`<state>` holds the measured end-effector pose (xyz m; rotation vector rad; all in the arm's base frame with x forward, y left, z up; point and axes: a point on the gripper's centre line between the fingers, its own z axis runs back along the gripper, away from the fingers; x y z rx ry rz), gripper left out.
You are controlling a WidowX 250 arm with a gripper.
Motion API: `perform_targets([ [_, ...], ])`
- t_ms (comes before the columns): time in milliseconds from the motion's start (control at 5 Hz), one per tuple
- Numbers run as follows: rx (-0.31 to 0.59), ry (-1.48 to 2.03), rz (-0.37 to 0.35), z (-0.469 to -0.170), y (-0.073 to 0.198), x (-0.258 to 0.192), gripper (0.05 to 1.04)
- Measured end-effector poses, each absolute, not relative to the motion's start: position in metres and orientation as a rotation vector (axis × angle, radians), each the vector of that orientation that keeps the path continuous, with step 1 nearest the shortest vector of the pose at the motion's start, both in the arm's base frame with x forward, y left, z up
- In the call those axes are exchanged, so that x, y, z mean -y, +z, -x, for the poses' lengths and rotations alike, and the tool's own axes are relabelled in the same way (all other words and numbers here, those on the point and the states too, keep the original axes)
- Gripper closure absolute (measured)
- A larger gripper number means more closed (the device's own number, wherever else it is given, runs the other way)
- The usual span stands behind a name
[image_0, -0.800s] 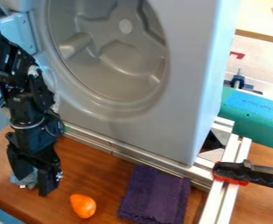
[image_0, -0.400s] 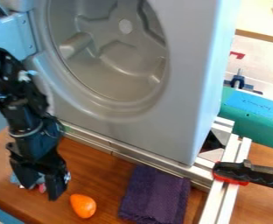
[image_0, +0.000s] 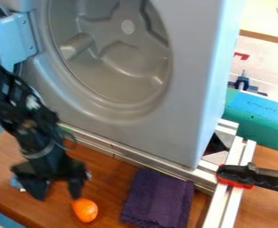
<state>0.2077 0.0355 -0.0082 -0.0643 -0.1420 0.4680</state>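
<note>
Spread apart, the end effector (image_0: 57, 194) hangs low over the wooden tabletop (image_0: 105, 180) at the lower left of the view, its fingers (image_0: 76, 189) pointing down with bare wood between them. One fingertip is right by the upper end of a rounded orange object (image_0: 85, 210) lying on the tabletop; whether they touch, I cannot tell. Beside the other finger, a small bluish item (image_0: 15, 181) lies partly hidden. To the right of the orange object, a purple cloth (image_0: 158, 199) lies flat near a metal rail (image_0: 147, 165) that runs along the foot of a grey washing machine (image_0: 129, 129). Its light blue door (image_0: 19, 38) stands open at the left, leaving the round drum (image_0: 114, 55) exposed. At the right, a black and red clamp (image_0: 254, 178) sits across the metal frame (image_0: 232, 191), below a green case (image_0: 269, 129) bearing blue tape (image_0: 257, 106).
</note>
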Motion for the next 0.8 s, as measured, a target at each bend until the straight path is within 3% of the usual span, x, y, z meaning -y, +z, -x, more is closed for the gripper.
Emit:
perform_targets([
  [400,-0.006,0.903,-0.073,-0.209,-0.022,-0.018,0.083],
  [800,-0.015,0.988,-0.098,-0.216,-0.028,-0.027,0.083],
])
